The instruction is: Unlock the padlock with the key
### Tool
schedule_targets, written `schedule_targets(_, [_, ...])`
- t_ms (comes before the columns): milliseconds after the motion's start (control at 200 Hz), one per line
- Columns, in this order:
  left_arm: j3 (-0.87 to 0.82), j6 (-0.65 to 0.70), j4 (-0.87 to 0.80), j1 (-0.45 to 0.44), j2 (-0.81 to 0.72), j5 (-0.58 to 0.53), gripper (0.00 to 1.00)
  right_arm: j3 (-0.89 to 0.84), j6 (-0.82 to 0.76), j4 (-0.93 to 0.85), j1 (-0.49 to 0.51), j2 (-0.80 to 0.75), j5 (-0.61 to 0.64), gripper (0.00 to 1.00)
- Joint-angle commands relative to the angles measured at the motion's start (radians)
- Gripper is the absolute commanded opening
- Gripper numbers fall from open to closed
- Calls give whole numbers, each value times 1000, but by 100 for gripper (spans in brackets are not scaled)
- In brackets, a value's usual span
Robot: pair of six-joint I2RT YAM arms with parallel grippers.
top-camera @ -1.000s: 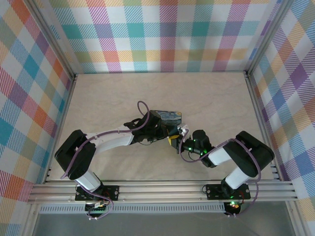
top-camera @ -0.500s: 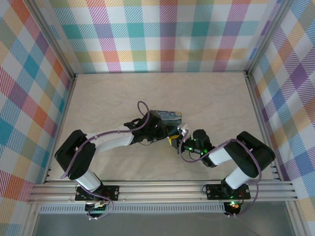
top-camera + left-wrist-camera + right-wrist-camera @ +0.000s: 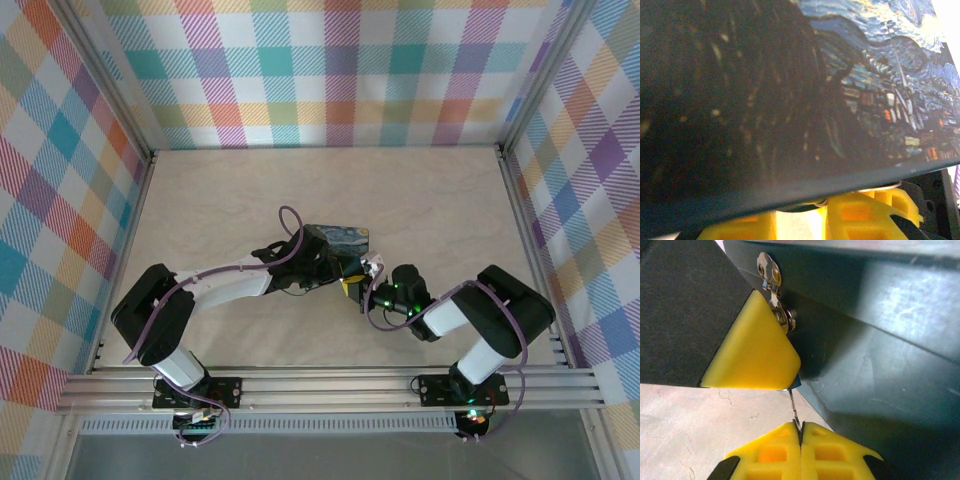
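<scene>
1 key [image 3: 794, 410] inside right claw [image 3: 801, 429]

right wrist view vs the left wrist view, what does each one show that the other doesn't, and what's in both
Right wrist: the right gripper shut on the key, a blue sliver of the padlock, the metal latch on the box, bare table.
Left wrist: the painted starry-night face of the box.
Both: the box, and yellow pads of the left gripper.

Left jaws hide nearly all of the padlock [image 3: 795, 383].
</scene>
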Motion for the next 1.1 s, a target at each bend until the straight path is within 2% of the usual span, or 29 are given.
schedule_targets(0, [17,-8,-27,15,-33,53,20,-18,19,54,-1,11,31,0])
schedule_targets(1095, [57,13,-78,41,-27,93,20,-88,89,231,37,39,-9,0])
